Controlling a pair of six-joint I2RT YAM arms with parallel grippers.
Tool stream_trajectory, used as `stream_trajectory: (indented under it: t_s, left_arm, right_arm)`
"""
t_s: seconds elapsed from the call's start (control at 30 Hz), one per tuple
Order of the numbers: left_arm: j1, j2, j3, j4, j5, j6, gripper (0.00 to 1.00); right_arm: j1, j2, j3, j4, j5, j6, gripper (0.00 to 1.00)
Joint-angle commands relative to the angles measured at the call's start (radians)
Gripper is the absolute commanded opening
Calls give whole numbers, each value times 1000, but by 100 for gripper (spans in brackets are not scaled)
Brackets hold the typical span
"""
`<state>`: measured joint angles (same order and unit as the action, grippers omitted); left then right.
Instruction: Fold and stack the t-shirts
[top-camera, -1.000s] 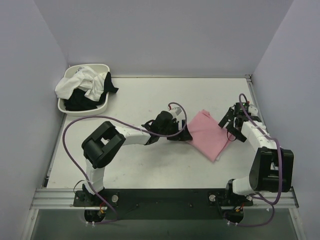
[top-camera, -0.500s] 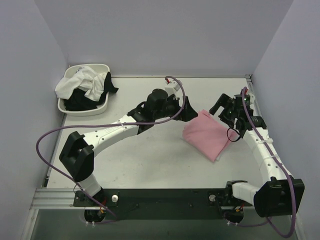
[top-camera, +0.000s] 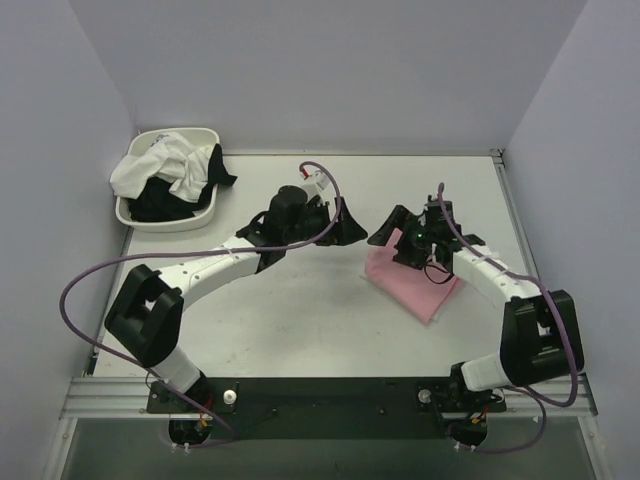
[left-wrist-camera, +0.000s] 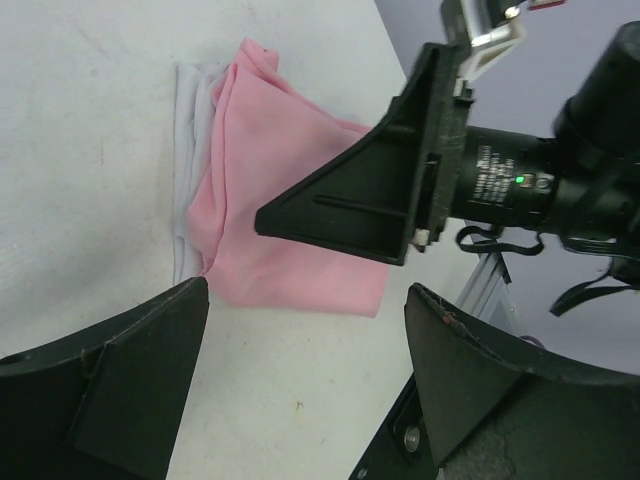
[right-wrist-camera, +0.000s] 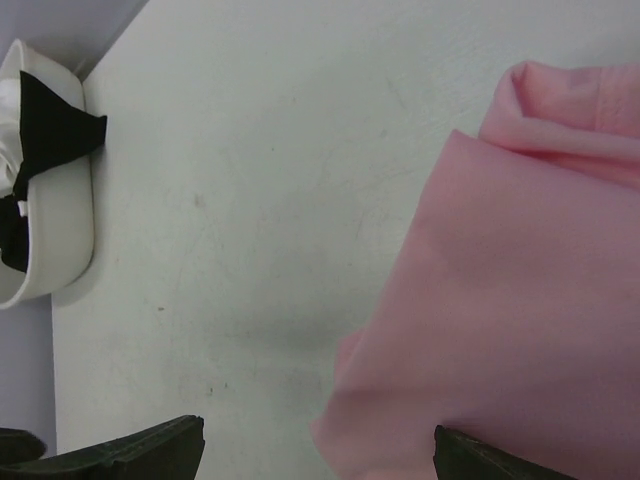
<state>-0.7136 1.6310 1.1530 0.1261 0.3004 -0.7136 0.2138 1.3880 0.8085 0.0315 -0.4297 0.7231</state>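
A folded light pink t-shirt (top-camera: 425, 285) lies on the table right of centre. In the left wrist view the pink t-shirt (left-wrist-camera: 290, 200) rests on a white cloth layer (left-wrist-camera: 190, 140) that shows at its left edge. My left gripper (top-camera: 353, 227) is open and empty, hovering just left of the shirt; its fingers (left-wrist-camera: 130, 390) frame bare table. My right gripper (top-camera: 388, 238) is open and empty above the shirt's left edge, with the pink t-shirt (right-wrist-camera: 530, 300) under its right finger. More white and black t-shirts (top-camera: 165, 172) are piled in the basin.
A white oval basin (top-camera: 200, 215) stands at the table's back left; it also shows in the right wrist view (right-wrist-camera: 60, 240). Grey walls close in the back and both sides. The two grippers are close together, tips facing each other.
My left gripper has lifted off the pink shirt's left edge and drawn back left. My right arm has swung left over the shirt. The shirt's far corner still sticks out.
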Motion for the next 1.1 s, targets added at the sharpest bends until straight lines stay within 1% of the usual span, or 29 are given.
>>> stream_trajectory:
  t_s: [0.0,0.13,0.27,0.3,0.37,0.4,0.47,0.53,0.6,0.67,0.77,0.83,0.87,0.93,0.97,1.0,1.07]
  left_arm:
    - [42,-115,-50,75,23,-11,88]
    - [80,-175,-111,75,26,-9,88]
    - [108,-217,-148,66,26,-3,88]
    - [118,-235,-156,55,25,0,89]
    - [128,-255,-180,52,19,5,88]
    - [134,-275,-188,46,19,5,89]
    - [147,-295,-211,35,16,2,88]
    - [158,-327,-226,30,14,-1,88]
    - [161,-362,-246,21,9,-1,89]
    - [166,-381,-256,4,3,0,89]
    - [167,-405,-248,-35,-7,12,88]
    - [167,-424,-246,-46,-17,14,89]
    - [167,-431,-245,-63,-23,13,89]
    - [167,-453,-222,-92,-46,26,91]
    - [167,-460,-214,-124,-55,34,92]
    - [167,-474,-193,-161,-75,43,93]
    - [167,-488,-173,-218,-90,71,94]
  right_arm:
    - [53,81,-31,135,-26,7,100]
    - [99,199,-38,168,-21,-16,100]
    - [206,296,0,156,3,-54,100]
    - [251,330,6,156,-1,-56,100]
    - [295,361,24,165,-10,-59,100]
    - [346,387,30,171,-18,-62,100]
    - [398,411,50,170,-43,-77,100]
    - [465,439,83,163,-101,-102,100]
    - [502,441,112,102,-101,-151,100]
    - [541,419,110,52,-49,-184,100]
    - [546,350,74,30,-8,-201,100]
    - [547,290,86,-10,34,-220,100]
    - [555,263,93,-56,96,-228,100]
    - [567,165,122,-94,159,-260,100]
    - [576,126,132,-125,193,-266,100]
    - [581,52,145,-145,251,-278,100]
    - [587,-25,187,-204,330,-297,100]
